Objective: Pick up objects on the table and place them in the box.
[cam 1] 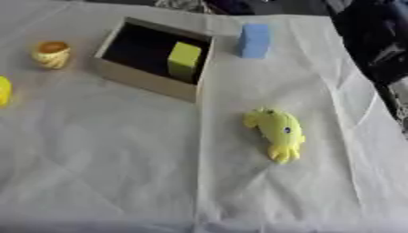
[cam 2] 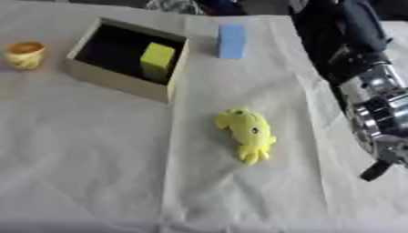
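A wooden box (cam 2: 119, 79) with a dark inside stands at the back left, and a yellow block (cam 2: 156, 58) stands inside it. Just right of the box, a blue block (cam 2: 231, 41) is upright on the cloth. In the middle a yellow plush toy (cam 2: 245, 133) lies on its side. Down the right edge comes my right arm (cam 2: 368, 93), black and silver. My right hand (cam 2: 374, 171) shows, silver and black, right of the toy and apart from it. My left hand is out of view.
A small yellow-orange cup (cam 1: 52, 54) sits left of the box. At the far left edge is a piece of another yellow thing (cam 1: 4, 91). A creased white cloth (cam 1: 119, 173) covers the table, bare across the front.
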{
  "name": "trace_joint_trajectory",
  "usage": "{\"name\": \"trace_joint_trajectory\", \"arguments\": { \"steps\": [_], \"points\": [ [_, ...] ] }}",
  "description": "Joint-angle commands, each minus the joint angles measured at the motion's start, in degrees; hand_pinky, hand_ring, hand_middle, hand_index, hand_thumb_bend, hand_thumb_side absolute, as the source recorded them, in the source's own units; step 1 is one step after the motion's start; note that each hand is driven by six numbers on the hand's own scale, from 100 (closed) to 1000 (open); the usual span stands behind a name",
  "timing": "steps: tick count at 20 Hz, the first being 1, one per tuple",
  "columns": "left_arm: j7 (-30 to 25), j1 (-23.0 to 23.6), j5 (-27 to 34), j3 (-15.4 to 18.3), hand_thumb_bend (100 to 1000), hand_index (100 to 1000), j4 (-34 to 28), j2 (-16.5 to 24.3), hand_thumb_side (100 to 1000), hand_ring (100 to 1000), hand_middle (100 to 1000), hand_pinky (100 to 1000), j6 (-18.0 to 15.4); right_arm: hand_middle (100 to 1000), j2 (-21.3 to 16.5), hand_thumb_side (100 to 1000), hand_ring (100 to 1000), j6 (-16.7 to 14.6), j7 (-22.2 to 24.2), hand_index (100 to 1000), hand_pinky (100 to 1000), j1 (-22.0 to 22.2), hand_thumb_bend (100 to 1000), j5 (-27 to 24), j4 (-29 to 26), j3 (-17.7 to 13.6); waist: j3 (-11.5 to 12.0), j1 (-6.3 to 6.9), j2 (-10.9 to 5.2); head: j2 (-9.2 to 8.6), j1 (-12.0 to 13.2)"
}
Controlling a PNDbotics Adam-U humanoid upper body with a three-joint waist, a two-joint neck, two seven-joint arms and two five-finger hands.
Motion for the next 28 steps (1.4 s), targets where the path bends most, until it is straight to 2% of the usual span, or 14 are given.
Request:
{"name": "trace_joint_trajectory", "arguments": {
  "steps": [1,2,6,13,21,28],
  "points": [
    [-0.31,-0.84,0.13,-0.03,100,851,-1.13,1.84,594,836,768,785,-0.02,906,-0.45,244,967,-0.40,2.64,957,888,-1.86,163,0.73,0.12,-0.21,-0.03,-0.23,-1.23,0.21,-0.05],
    [-0.33,-0.89,0.13,-0.03,100,851,-1.13,1.90,592,836,769,785,-0.02,908,-0.40,164,969,-0.36,3.65,957,891,-1.85,191,0.92,0.33,-0.25,-0.01,-0.22,-1.24,0.21,0.05],
    [-0.33,-0.94,0.12,-0.02,100,851,-1.13,2.07,593,836,769,784,-0.01,913,-0.92,100,968,-0.47,7.97,956,893,-1.54,240,0.98,0.53,-0.29,-0.09,-0.31,-1.27,0.21,0.44],
    [-0.39,-1.07,0.08,-0.06,100,850,-1.13,2.28,591,837,769,784,0.02,919,-3.00,100,971,-1.52,12.92,955,895,-0.08,303,0.22,0.54,0.72,-0.34,-0.40,-1.28,0.21,1.58],
    [-0.52,-1.19,0.06,-0.13,100,850,-1.13,2.40,592,837,767,784,0.10,927,-4.42,100,978,-1.49,15.35,974,904,0.38,392,-1.30,-0.85,1.12,-0.61,-0.55,-1.20,0.21,2.65],
    [-0.63,-1.51,0.24,-0.27,100,848,-1.13,2.32,598,837,763,783,0.15,940,-4.21,118,987,-0.84,15.19,988,909,0.88,424,0.96,-0.92,1.19,-0.29,-0.62,-0.31,0.21,2.62]
  ]
}}
